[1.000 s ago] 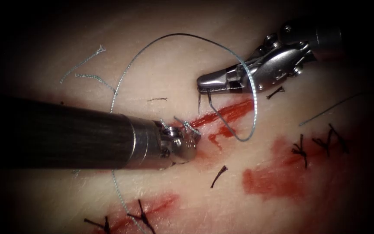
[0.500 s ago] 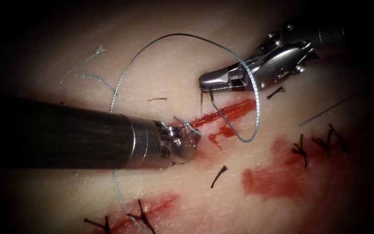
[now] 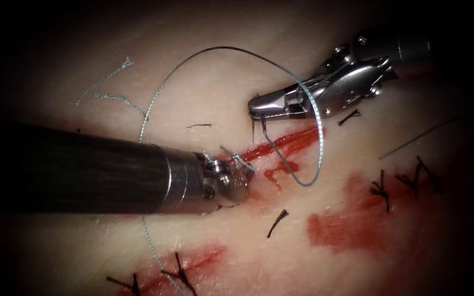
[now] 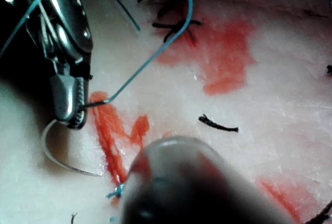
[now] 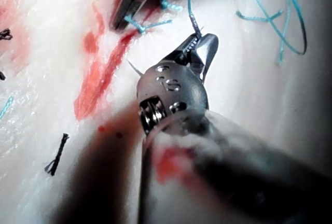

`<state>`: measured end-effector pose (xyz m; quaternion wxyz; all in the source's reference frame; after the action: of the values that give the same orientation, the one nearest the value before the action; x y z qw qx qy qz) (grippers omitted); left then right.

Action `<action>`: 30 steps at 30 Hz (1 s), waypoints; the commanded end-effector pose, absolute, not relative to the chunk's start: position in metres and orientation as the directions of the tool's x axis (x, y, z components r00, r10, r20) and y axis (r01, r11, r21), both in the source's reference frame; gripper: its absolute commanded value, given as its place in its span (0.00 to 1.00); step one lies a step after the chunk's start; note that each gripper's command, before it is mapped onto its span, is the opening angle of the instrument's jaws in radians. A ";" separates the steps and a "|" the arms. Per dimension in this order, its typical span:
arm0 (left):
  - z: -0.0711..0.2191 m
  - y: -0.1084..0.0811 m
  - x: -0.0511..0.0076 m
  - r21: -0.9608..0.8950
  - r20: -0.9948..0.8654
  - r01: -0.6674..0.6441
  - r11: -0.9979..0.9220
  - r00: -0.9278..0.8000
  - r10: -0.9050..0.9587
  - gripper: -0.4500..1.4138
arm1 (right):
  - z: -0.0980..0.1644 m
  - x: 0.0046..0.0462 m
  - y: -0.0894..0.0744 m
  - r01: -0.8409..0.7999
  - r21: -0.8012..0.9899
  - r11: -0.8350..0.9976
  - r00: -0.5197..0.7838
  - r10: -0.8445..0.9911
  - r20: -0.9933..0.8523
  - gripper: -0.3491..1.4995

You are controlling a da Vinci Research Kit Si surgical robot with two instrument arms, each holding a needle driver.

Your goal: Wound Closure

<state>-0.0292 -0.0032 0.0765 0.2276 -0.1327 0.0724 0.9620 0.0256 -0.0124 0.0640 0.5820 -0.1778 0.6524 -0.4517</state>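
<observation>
Endoscope view: the right tool (image 3: 256, 107) has its jaws clamped on the needle (image 3: 258, 127) close to the swaged end, where the thread (image 3: 223, 49) joins. The needle hangs from the jaw tips just above the lower-left part of the cut (image 3: 281, 145), clear of the tissue (image 3: 204, 87) as far as I can judge. The left tool (image 3: 237, 175) sits at the cut's lower end with its jaws closed on a short blue thread end (image 3: 236, 159). The thread arcs well above the cut, crosses over the right tool's jaws and curls back down onto the red fluid (image 3: 352, 219).

Left wrist view: the needle (image 4: 65, 156) curves away from the right tool (image 4: 70, 105) beside the cut (image 4: 109, 141), its point resting near the tissue surface (contact cannot be told).

Right wrist view: the right tool (image 5: 193, 45) grips the needle (image 5: 207, 60), and the left tool (image 5: 129, 3) pinches the thread end (image 5: 148, 26) at the cut.

Risks, as I judge them: a grip so near the thread end may let the needle swivel in the jaws; the loop draped over the right tool could snag or tangle; a pull by the left tool could tear the cut's edge.
</observation>
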 end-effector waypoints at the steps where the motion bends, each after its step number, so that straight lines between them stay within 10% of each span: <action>1: 0.077 -0.003 -0.0297 0.078 -0.288 -0.457 -0.886 -0.861 0.419 0.00 | 0.065 0.0265 -0.013 0.293 -0.799 0.525 -0.261 -0.760 -0.595 0.00; 30: 0.078 -0.004 -0.0297 0.083 -0.290 -0.459 -0.885 -0.861 0.419 0.00 | 0.065 0.0264 -0.012 0.321 -0.659 0.681 -0.215 -0.625 -0.751 0.00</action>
<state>-0.0293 -0.0039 0.0774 0.2257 -0.1297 0.0732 0.9627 0.0255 -0.0121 0.0646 0.6184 -0.1071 0.6853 -0.3694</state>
